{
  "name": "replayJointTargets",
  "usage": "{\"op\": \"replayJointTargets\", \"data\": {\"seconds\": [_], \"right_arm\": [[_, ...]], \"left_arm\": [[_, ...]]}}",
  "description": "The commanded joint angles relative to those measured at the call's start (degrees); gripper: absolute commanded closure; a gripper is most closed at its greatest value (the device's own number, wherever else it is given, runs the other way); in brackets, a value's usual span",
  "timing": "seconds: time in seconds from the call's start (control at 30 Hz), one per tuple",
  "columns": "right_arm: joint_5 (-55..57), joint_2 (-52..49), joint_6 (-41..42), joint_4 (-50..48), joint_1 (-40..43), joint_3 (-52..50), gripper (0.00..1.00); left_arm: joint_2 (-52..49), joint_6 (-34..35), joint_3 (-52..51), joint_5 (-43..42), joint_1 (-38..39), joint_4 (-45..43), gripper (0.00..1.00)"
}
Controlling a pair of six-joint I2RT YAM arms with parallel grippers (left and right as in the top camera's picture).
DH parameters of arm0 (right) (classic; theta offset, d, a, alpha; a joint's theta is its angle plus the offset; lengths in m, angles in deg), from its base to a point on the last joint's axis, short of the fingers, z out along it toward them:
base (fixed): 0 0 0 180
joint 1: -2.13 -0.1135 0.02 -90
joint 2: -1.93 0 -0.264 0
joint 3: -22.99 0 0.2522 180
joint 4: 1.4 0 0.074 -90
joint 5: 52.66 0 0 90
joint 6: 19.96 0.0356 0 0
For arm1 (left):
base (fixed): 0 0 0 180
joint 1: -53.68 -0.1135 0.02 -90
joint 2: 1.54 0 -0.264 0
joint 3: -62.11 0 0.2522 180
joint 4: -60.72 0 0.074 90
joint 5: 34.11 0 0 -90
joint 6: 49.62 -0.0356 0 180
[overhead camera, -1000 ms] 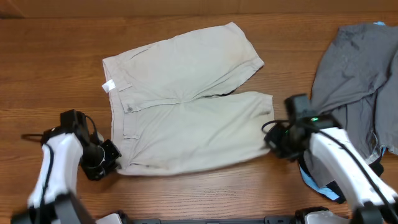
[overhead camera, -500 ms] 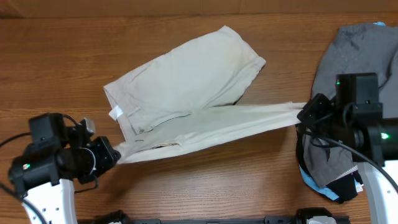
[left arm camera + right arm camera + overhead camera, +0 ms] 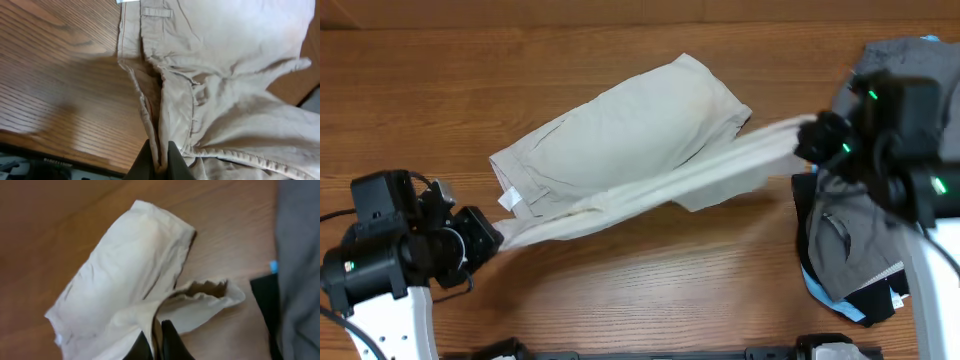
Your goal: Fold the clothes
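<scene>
Beige shorts [image 3: 620, 135] taut between left claw [image 3: 159, 152], right claw [image 3: 158, 334]; each pinching cloth, seen in wrist views.

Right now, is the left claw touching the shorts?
Touching. The left wrist view shows the left claw shut on the shorts, with an edge of the fabric pinched between its two sides.

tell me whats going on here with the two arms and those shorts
The two arms are partway through folding the beige shorts. The left gripper pinches the waistband end and the right gripper pinches the hem of the near leg, so that edge hangs stretched between them above the table. The far leg lies flat; the fold is not yet laid down. A pile of grey and dark garments sits at the right.
</scene>
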Motion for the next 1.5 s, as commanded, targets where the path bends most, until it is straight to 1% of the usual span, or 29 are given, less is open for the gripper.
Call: {"op": "replayJointTargets", "data": {"seconds": [0.0, 0.13, 0.23, 0.37, 0.5, 0.8, 0.97, 1.07, 1.13, 1.17, 1.23, 1.37, 1.47], "right_arm": [[5.25, -5.86, -6.38, -7.61, 0.74, 2.21, 0.96], [5.03, -10.54, -7.48, -15.98, -0.9, 2.21, 0.96], [5.03, -15.08, -8.68, -25.51, -3.61, 2.21, 0.96], [5.05, -18.67, -8.72, -32.54, -5.57, 2.19, 0.96], [5.01, -23.23, -8.72, -37.79, -7.19, 2.19, 0.96], [5.51, -31.74, -8.72, -44.37, -8.33, 2.19, 0.96], [8.79, -32.76, -8.72, -45.66, -8.33, 2.19, 0.96], [9.46, -32.79, -8.7, -45.64, -8.33, 2.19, 0.96], [10.01, -33.05, -8.7, -45.66, -8.33, 2.19, 0.96], [10.01, -33.22, -8.7, -45.68, -8.33, 2.19, 0.96], [10.01, -34.53, -8.7, -45.68, -8.33, 2.19, 0.96], [10.01, -37.13, -8.7, -46.07, -8.33, 2.19, 0.96], [10.03, -38.38, -8.7, -47.28, -8.33, 2.19, 0.96]], "left_arm": [[-3.63, 3.82, 1.16, 10.71, -0.76, -2.51, 0.96], [-8.44, 5.2, 1.16, 12.09, -0.76, -6.08, 0.96], [-15.28, 7.32, 1.16, 14.64, -0.76, -11.04, 0.96], [-21.73, 8.57, 1.16, 14.62, -0.74, -14.91, 0.96], [-28.61, 8.55, 1.16, 14.6, -0.74, -21.24, 0.96], [-38.05, 8.5, 1.16, 13.57, -0.61, -35.69, 0.96], [-42.03, 7.85, 1.16, 8.17, 1.29, -46.56, 0.92], [-43.65, 7.78, 1.16, 7.61, 3.04, -51.19, 0.9], [-44.44, 7.65, 1.16, 8.22, 4.28, -52.85, 0.87], [-44.7, 7.69, 1.16, 8.68, 4.68, -53.09, 0.87], [-45.48, 7.69, 1.16, 10.67, 5.42, -53.05, 0.91], [-45.62, 7.72, 1.16, 11.43, 5.4, -54.36, 0.9], [-45.62, 7.74, 1.16, 12.09, 5.4, -55.82, 0.87]]}}
